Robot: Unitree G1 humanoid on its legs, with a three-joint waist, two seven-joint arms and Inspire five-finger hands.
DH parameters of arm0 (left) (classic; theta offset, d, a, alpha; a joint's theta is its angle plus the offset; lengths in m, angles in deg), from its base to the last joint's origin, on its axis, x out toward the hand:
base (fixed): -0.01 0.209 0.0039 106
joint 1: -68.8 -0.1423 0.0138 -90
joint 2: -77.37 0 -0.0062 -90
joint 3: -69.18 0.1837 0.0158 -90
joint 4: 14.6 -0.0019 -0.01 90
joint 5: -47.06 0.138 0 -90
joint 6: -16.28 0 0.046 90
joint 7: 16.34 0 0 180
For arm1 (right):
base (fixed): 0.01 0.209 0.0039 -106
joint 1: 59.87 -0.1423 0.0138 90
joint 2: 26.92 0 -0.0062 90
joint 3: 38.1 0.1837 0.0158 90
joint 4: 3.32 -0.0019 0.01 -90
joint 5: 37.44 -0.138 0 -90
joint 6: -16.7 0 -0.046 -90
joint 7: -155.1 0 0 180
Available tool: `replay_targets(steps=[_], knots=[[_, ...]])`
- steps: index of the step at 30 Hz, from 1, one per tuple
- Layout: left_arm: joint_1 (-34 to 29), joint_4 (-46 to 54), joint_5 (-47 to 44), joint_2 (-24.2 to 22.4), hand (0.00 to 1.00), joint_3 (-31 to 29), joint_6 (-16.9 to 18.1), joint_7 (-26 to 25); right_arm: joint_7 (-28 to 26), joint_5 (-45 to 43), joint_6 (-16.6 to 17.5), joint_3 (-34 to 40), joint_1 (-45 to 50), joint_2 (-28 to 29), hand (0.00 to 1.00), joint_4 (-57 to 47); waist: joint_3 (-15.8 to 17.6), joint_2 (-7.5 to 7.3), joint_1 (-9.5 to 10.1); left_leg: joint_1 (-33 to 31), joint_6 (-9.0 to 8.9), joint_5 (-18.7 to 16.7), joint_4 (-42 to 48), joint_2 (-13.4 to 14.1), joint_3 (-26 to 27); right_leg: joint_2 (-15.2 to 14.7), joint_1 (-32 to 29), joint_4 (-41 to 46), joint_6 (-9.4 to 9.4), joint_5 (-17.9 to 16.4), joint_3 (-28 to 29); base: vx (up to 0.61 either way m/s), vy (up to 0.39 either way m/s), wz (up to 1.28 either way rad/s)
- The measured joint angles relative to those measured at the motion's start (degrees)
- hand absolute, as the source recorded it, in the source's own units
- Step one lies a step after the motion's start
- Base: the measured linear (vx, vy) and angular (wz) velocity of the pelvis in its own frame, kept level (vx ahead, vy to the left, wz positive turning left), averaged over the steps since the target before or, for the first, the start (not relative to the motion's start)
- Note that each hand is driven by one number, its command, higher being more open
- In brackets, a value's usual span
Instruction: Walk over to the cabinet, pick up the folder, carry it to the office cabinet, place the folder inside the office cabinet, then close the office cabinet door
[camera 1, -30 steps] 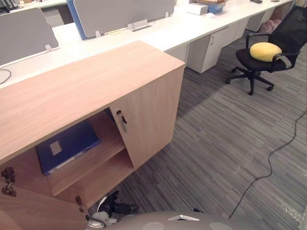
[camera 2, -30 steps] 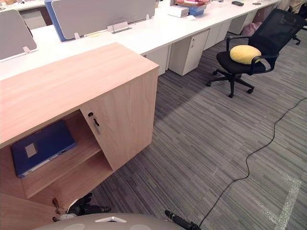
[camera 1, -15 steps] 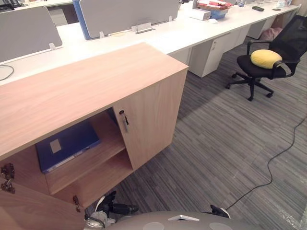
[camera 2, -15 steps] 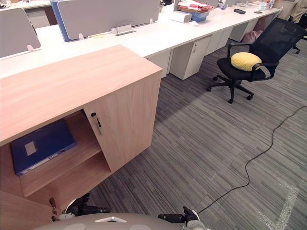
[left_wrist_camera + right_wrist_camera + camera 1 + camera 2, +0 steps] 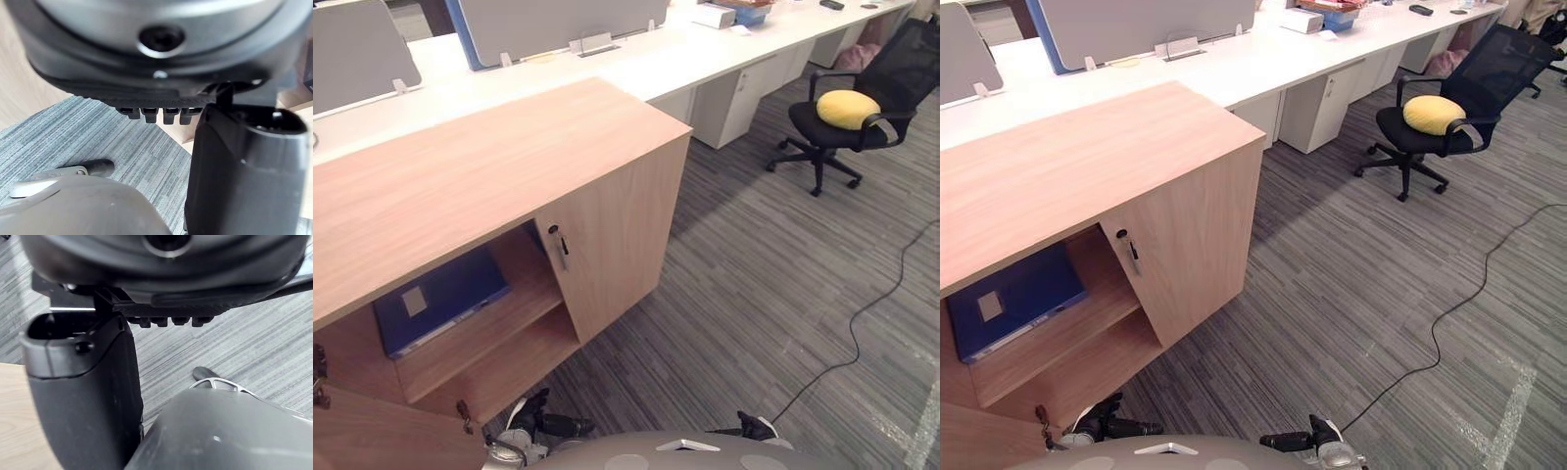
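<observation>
**Folder shelved, door open.** The blue folder (image 5: 440, 299) is seen lying flat on the upper shelf (image 5: 499, 325) of the office cabinet (image 5: 509, 166), inside the open left compartment. Its long axis is set along the shelf front, slightly slanted. The placing is judged done, and only the open door (image 5: 372, 436) is left to be shut.

That door is found swung out at the lower left, near the left hand (image 5: 543, 424). This hand is held low before the cabinet's foot, with fingers relaxed and nothing in them. The right hand (image 5: 1293, 440) is carried equally low, further right over the carpet and well apart from the door, its fingers loosely extended and empty.

The left hand is thus judged the nearer for the push, with the folder lying above it and to its left.

The open door is cut off by the frame edge, so its free edge and any handle cannot be made out. Its hinge side can be told to be the left. The right compartment is closed off by a second door (image 5: 617, 235).
</observation>
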Motion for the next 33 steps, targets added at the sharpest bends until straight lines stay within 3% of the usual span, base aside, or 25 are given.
replay_targets(steps=[6,10,12,13,15,16,18,19,21,24,25,27,28,29,30,31,33], knots=[[0.3,0.1,0.1,0.2,1.00,0.6,0.0,0.0,0.0,0.0,-0.2,-0.1,-0.8,0.0,1.00,0.0,0.0,0.07,0.02,-0.1,1.08,-2.1,1.6,-1.0,2.1,-1.4,-1.1,0.4,0.95,-0.2,2.3,0.05,0.064,-0.20],[1.1,0.3,0.1,0.5,1.00,2.9,0.0,0.3,0.1,0.0,-0.4,1.8,-2.3,-0.3,1.00,-0.1,0.4,0.49,-0.14,-2.1,3.62,-7.7,9.7,-3.8,2.7,-6.0,-5.0,12.9,3.15,-6.3,3.8,0.07,0.160,-0.06],[1.9,0.3,0.1,0.3,1.00,4.0,-0.1,0.5,0.1,-0.2,-0.4,3.5,-2.9,-0.8,1.00,-0.2,1.7,1.45,-0.21,-2.1,5.19,-9.9,13.1,-5.1,2.3,-8.8,-7.6,22.5,3.05,-7.6,4.4,0.03,0.175,0.16],[2.3,0.5,0.1,0.4,1.00,4.6,0.0,0.7,0.1,-0.6,-0.3,4.1,-3.3,-1.1,1.00,-0.5,2.2,1.70,-0.37,-2.1,5.80,-10.9,14.6,-5.7,1.8,-10.4,-9.6,28.3,2.26,-7.6,4.6,0.00,0.228,0.31],[2.3,1.5,0.1,1.2,1.00,4.9,0.0,1.2,0.4,-2.1,-0.1,4.2,-4.1,-1.0,1.00,-1.7,3.4,0.85,-0.80,-1.7,7.55,-12.7,17.6,-7.7,0.2,-14.2,-13.8,41.0,-5.13,-6.4,6.2,0.00,0.245,0.55],[2.2,2.0,0.1,1.4,1.00,4.9,-0.2,0.9,0.5,-2.3,0.1,4.0,-4.0,-0.8,1.00,-2.4,4.4,1.43,-1.29,-0.2,8.91,-13.2,18.2,-8.2,-1.2,-14.7,-15.0,45.7,-5.48,-5.4,8.1,0.05,0.176,0.63],[2.1,2.3,0.1,1.8,1.00,4.8,-0.8,0.8,0.8,-3.6,0.1,3.8,-4.1,-0.7,1.00,-2.5,4.7,0.88,-1.37,1.0,9.51,-13.5,18.2,-8.1,-3.2,-13.3,-15.0,47.5,-4.15,-9.2,8.1,0.08,0.065,0.61],[2.2,2.3,0.1,1.9,1.00,4.7,-1.1,0.8,1.0,-4.1,0.0,3.7,-4.1,-0.4,1.00,-2.5,5.2,0.75,-1.36,2.0,9.62,-13.4,17.9,-7.9,-5.0,-11.3,-14.9,47.4,-2.89,-12.1,7.3,0.11,0.002,0.64],[2.6,2.3,0.1,1.8,1.00,4.6,-1.2,0.6,1.2,-4.5,0.2,2.5,-4.2,-0.3,1.00,-3.6,5.8,0.99,-1.56,3.2,9.63,-13.4,17.4,-7.1,-7.7,-7.5,-15.0,43.3,-2.34,-14.1,7.0,0.17,-0.059,0.78],[2.8,2.5,0.1,1.6,1.00,4.1,-1.2,0.2,1.3,-4.4,0.3,-0.2,-4.4,-0.4,1.00,-4.6,6.5,1.21,-1.43,3.5,9.59,-13.4,17.1,-5.9,-11.8,-3.1,-15.4,31.1,-0.53,-12.9,9.2,0.13,-0.137,0.83],[2.9,2.5,0.1,1.6,1.00,3.8,-1.2,0.1,1.4,-4.2,0.2,-0.6,-4.8,0.0,1.00,-4.6,6.6,0.98,-1.39,3.0,9.11,-13.7,17.2,-5.7,-13.7,-2.2,-15.9,25.5,1.16,-11.6,11.8,0.15,-0.230,0.82],[3.3,2.7,0.2,1.7,1.00,2.6,-1.2,0.0,1.4,-3.7,0.1,-0.6,-5.3,0.7,1.00,-4.7,7.2,-0.04,-1.30,2.3,7.09,-15.3,17.7,-6.1,-17.1,-1.6,-15.6,18.9,2.40,-9.3,17.3,0.19,-0.342,1.00],[3.7,2.7,0.2,1.5,1.00,1.5,-1.4,-0.4,1.4,-3.8,0.0,-0.3,-5.7,0.9,1.00,-4.7,7.8,-0.82,-1.38,1.8,5.84,-16.9,19.0,-6.2,-20.0,-0.7,-15.1,19.2,2.58,-5.0,19.4,0.22,-0.428,1.18],[4.3,2.6,0.2,0.7,1.00,1.5,-1.5,-0.6,1.5,-3.8,0.0,-0.2,-6.0,0.3,1.00,-5.3,8.7,0.64,-1.25,1.9,4.82,-17.7,19.0,-5.3,-22.7,1.1,-15.1,22.2,1.37,-7.8,19.5,0.18,-0.352,1.06],[4.3,2.7,0.2,0.4,1.00,1.5,-1.5,-0.7,1.7,-3.8,-0.1,0.1,-6.0,0.3,1.00,-5.9,8.8,1.12,-1.20,1.8,4.27,-18.0,18.8,-4.7,-24.0,2.3,-15.7,24.3,0.83,-10.0,20.4,0.18,-0.347,1.08],[4.4,2.7,0.3,0.4,1.00,1.4,-1.5,-0.7,1.6,-3.9,0.0,0.1,-5.7,0.4,1.00,-6.8,8.9,1.23,-1.31,1.7,3.40,-18.5,18.8,-3.9,-27.5,4.6,-16.9,29.6,0.35,-14.0,22.9,0.14,-0.290,0.94],[5.1,2.7,1.4,0.5,1.00,1.4,-1.6,-0.8,1.6,-4.0,0.3,0.0,-4.3,0.6,1.00,-8.0,8.5,0.79,-1.48,0.9,2.47,-19.0,18.9,-4.0,-33.4,5.7,-17.4,35.5,-0.68,-19.5,24.4,0.22,-0.325,1.55]])
